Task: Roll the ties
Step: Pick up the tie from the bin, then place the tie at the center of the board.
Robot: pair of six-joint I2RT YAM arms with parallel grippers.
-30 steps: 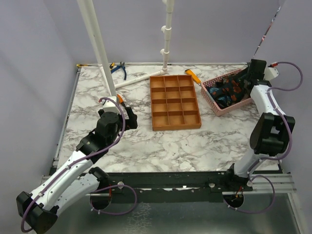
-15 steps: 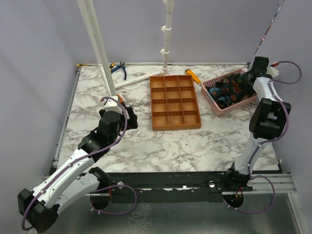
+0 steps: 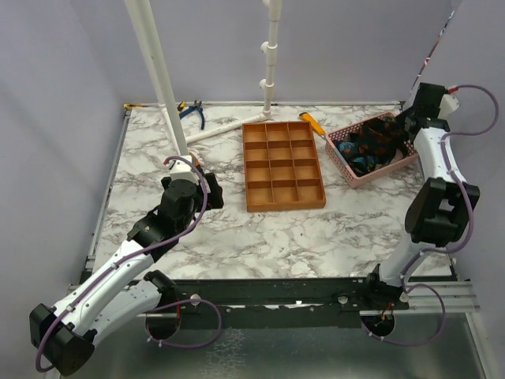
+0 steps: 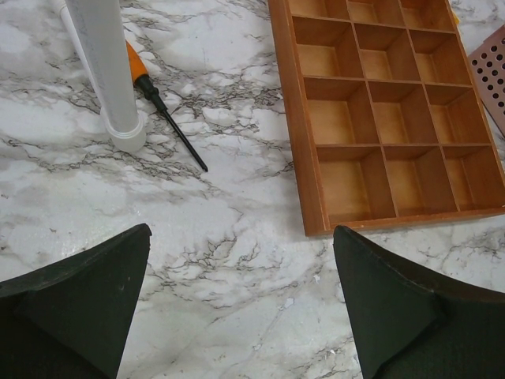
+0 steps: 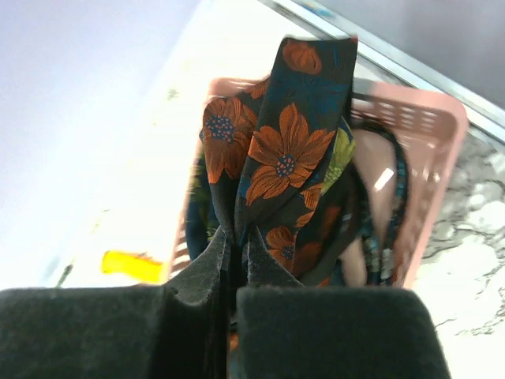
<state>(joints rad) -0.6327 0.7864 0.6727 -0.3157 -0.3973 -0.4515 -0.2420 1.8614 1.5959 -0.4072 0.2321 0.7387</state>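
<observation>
We've got the ties (image 3: 369,146) heaped in the pink basket (image 3: 377,175) at the far right of the table (image 3: 237,229). Our right gripper (image 5: 235,245) is pinched tight on an orange-flowered tie (image 5: 288,150), which runs from its fingers back into that basket. The left gripper (image 4: 241,237) hovers, fingers spread wide, just beside the orange compartment tray (image 4: 316,189).
</observation>
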